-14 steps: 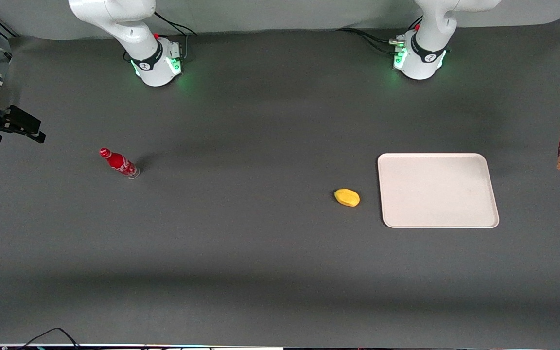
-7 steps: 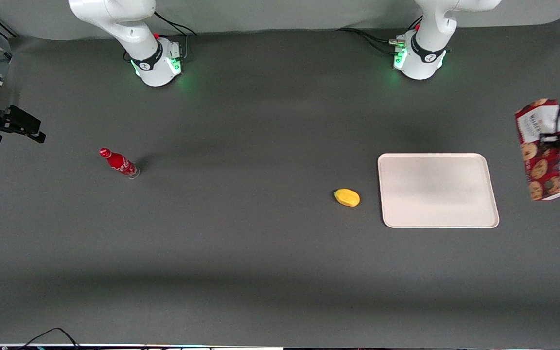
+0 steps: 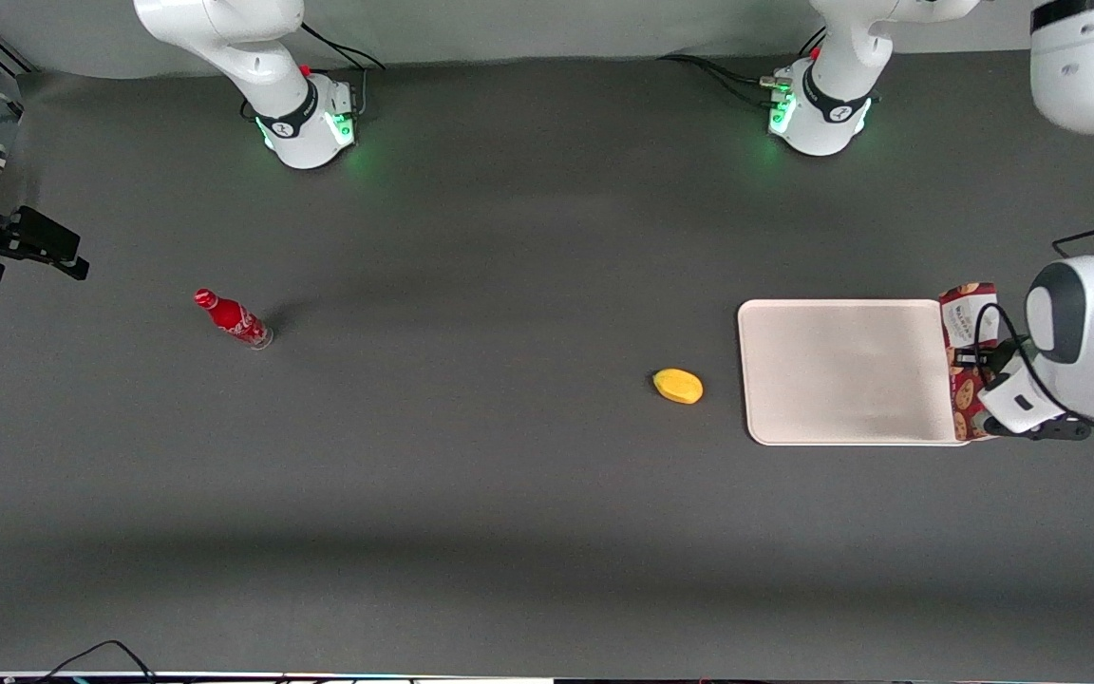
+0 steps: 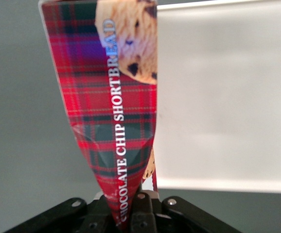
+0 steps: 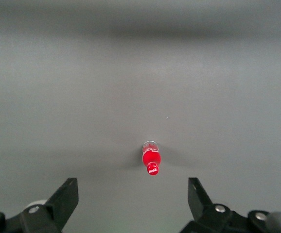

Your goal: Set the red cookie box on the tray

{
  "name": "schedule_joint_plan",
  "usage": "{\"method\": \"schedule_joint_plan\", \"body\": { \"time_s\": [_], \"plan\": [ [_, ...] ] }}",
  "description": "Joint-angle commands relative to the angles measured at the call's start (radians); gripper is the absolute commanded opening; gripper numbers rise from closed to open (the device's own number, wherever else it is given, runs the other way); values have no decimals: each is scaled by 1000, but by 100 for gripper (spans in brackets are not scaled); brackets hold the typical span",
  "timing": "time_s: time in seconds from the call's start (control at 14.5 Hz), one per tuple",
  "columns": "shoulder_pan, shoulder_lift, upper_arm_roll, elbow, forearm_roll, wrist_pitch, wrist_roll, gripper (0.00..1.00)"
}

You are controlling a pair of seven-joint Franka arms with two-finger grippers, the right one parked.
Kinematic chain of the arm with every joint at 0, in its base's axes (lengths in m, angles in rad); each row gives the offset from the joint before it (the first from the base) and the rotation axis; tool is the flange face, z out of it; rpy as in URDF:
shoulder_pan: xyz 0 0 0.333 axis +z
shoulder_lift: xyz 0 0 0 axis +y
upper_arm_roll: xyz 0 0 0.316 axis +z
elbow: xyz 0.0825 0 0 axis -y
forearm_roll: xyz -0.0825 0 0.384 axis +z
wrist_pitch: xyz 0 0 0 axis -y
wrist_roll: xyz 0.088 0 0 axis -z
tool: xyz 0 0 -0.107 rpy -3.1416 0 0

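My end effector [image 3: 976, 372] is clamped on the box [image 3: 964, 356], holding it in the air over the tray's [image 3: 846, 372] short edge at the working arm's end of the tabletop [image 3: 509, 494]. In the wrist view the box [image 4: 112, 116] runs lengthways away from my end effector [image 4: 131, 213], its plaid side overlapping the tray [image 4: 223, 97] rim. A yellow fruit [image 3: 678, 386] lies at 9 o'clock of the tray, just beside it. A red bottle [image 3: 232, 318] stands well apart, toward the parked arm's end.
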Motion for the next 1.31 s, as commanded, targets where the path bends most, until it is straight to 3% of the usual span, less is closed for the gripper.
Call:
{"method": "schedule_joint_plan", "body": {
  "time_s": [0.0, 0.07, 0.14, 0.21, 0.48, 0.9, 1.24],
  "plan": [
    [6, -21, 10, -110, -15, 147, 26, 0],
    [5, -19, 10, -130, -28, 175, 27, 0],
    [5, -18, 10, -138, -32, 183, 38, 37],
    [5, -18, 10, -138, -38, 183, 77, 99],
    [3, -59, 23, -109, -48, 140, 101, 100],
    [-9, -229, 25, 165, -43, -330, 98, 100],
    [-21, -510, -36, 122, -41, -591, 50, 100]
  ]
}}
